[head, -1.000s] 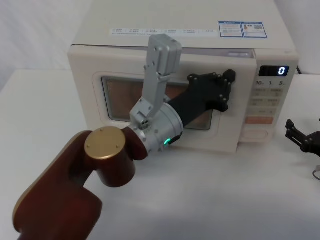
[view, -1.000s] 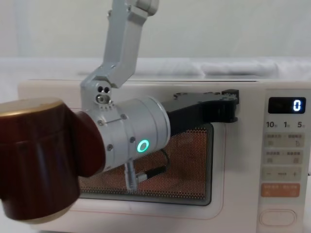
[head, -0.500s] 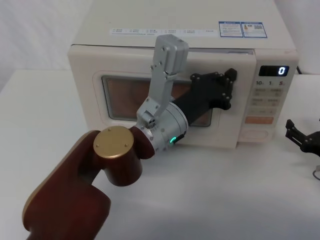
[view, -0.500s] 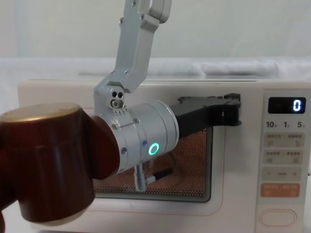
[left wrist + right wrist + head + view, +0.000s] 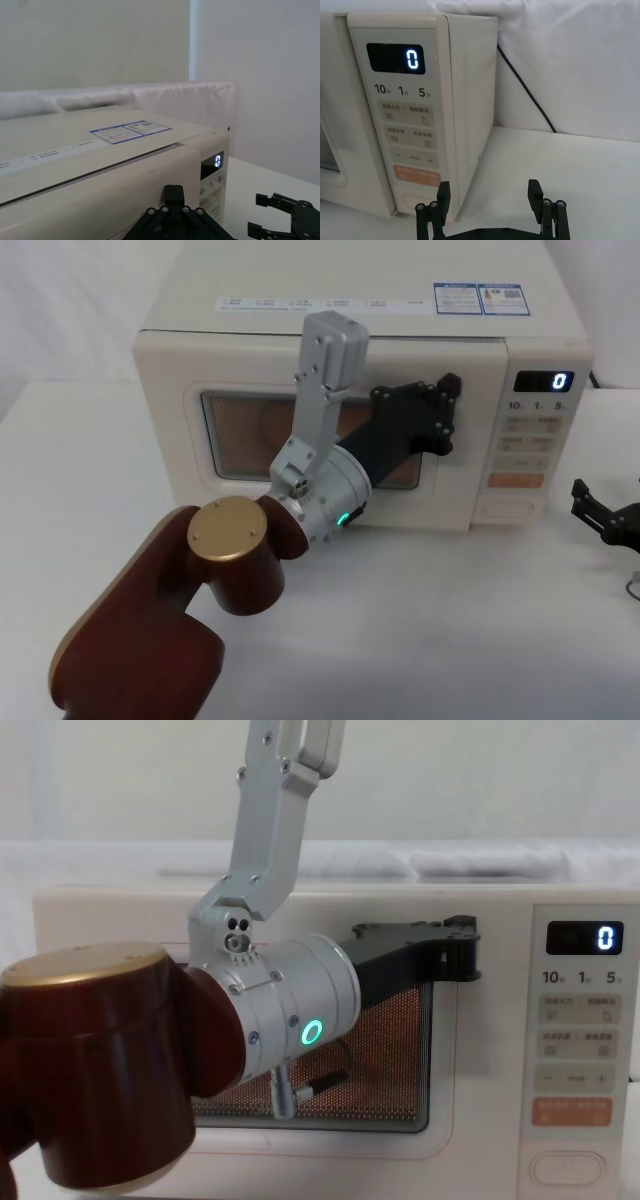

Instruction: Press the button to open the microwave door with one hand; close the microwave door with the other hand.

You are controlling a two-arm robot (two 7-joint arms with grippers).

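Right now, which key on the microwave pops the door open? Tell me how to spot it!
Find the cream microwave, then the narrow control panel at its right end under the glowing 0. Go to the very bottom: the button is the wide cream oval, the biggest key there. Above it sits an orange rectangle, and the others are small and beige.

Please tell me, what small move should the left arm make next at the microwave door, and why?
Probably a short pull straight back from the microwave door. In the head view the door looks flush with the control panel, no gap along its top edge, and the left gripper rests against its upper right corner. The right gripper, fingers open, waits above the table beside the button.
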